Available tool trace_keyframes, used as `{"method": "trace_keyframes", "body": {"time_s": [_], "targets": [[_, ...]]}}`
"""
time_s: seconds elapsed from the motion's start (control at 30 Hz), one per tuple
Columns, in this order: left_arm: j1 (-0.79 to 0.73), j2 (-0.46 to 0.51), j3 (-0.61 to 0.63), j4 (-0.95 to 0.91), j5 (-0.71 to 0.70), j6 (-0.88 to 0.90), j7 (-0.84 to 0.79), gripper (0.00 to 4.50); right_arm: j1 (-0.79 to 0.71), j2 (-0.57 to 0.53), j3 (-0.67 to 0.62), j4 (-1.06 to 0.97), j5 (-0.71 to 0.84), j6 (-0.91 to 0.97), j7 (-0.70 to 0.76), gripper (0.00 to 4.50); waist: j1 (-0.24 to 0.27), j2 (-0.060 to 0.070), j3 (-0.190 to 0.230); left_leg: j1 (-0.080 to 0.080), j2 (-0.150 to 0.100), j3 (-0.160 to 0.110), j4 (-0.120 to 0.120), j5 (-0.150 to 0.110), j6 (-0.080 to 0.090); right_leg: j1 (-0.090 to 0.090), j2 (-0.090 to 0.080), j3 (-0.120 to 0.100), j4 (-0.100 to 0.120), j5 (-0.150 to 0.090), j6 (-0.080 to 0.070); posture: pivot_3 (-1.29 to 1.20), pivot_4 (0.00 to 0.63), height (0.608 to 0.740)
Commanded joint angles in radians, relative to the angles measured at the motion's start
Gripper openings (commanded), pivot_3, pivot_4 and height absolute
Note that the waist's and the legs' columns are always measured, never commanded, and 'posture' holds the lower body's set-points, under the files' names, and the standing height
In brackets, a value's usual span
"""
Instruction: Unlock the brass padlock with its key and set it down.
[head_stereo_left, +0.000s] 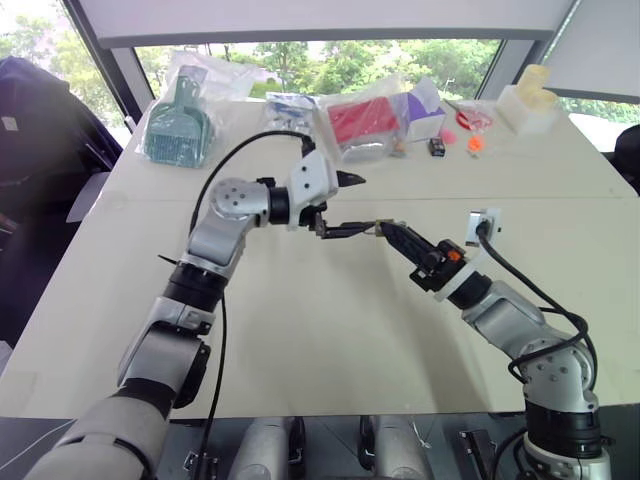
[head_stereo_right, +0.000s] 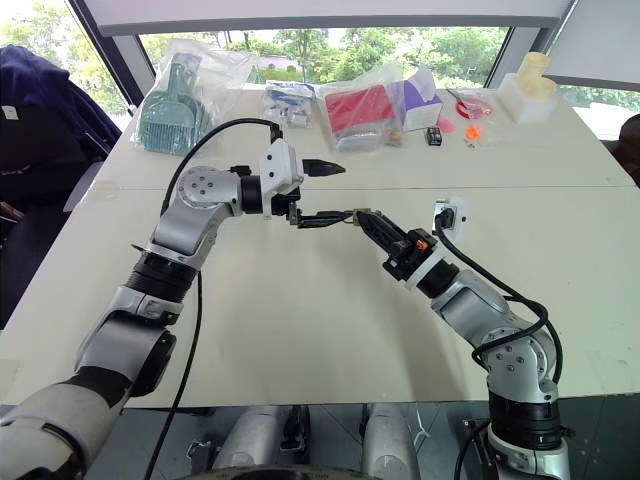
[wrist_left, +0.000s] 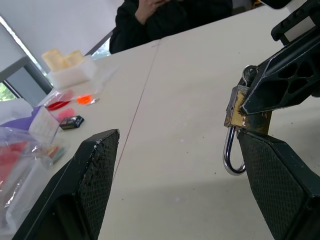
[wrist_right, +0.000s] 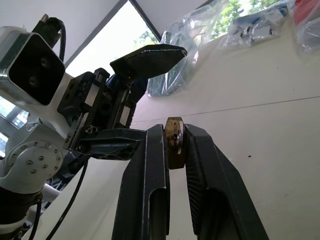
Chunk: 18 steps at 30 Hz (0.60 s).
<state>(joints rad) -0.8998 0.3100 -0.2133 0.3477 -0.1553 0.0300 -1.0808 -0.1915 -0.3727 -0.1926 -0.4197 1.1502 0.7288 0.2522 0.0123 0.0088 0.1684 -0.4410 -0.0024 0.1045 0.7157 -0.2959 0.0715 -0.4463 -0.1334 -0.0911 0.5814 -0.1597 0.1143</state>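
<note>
The brass padlock (wrist_right: 175, 142) is pinched between the two black fingers of my right gripper (wrist_right: 174, 129), which is shut on its body above the middle of the table (head_stereo_left: 300, 320). Its silvery shackle (wrist_left: 232, 157) points sideways from the body, toward my left gripper. My left gripper (wrist_left: 177, 137) is open and points sideways at the padlock (head_stereo_left: 378, 228), one finger high above it and the other finger (wrist_left: 280, 180) just beneath it; I cannot tell whether that finger touches. The key is in the padlock.
Along the table's far edge lie a bagged green scoop (head_stereo_left: 178, 125), a bagged red item (head_stereo_left: 362, 122), a purple box (head_stereo_left: 420, 110), a small black item (head_stereo_left: 437, 146) and a white foam piece (head_stereo_left: 528, 100). My right wrist camera sits right of the grippers. A person (wrist_left: 170, 20) sits beyond the table.
</note>
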Motion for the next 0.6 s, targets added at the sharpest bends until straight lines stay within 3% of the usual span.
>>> {"method": "trace_keyframes", "body": {"time_s": [0.03,0.23,0.6], "targets": [[0.005,0.011,0.018,-0.057,-0.028,0.021,-0.015,3.88,-0.010,0.001,-0.007,-0.040,0.004,-0.013,0.010,0.00,0.000,0.000,0.000,0.000,0.000,0.000,0.000,0.000,0.000,0.000,0.000,0.000,0.000,0.000,0.000,0.00,0.150,0.735],[0.044,0.030,-0.009,-0.097,-0.031,0.066,-0.055,3.88,-0.016,0.002,-0.009,-0.039,0.007,-0.013,0.008,0.00,0.000,0.000,0.000,0.000,0.000,0.000,0.000,0.000,0.000,0.000,0.000,0.000,0.000,0.000,0.000,0.00,0.150,0.735],[0.000,-0.016,-0.002,0.020,0.016,-0.024,-0.005,3.88,0.009,0.009,0.016,-0.079,0.049,0.013,0.008,0.00,0.000,0.000,0.000,0.000,0.000,0.000,0.000,0.000,0.000,0.000,0.000,0.000,0.000,0.000,0.000,0.00,0.150,0.735]]}}
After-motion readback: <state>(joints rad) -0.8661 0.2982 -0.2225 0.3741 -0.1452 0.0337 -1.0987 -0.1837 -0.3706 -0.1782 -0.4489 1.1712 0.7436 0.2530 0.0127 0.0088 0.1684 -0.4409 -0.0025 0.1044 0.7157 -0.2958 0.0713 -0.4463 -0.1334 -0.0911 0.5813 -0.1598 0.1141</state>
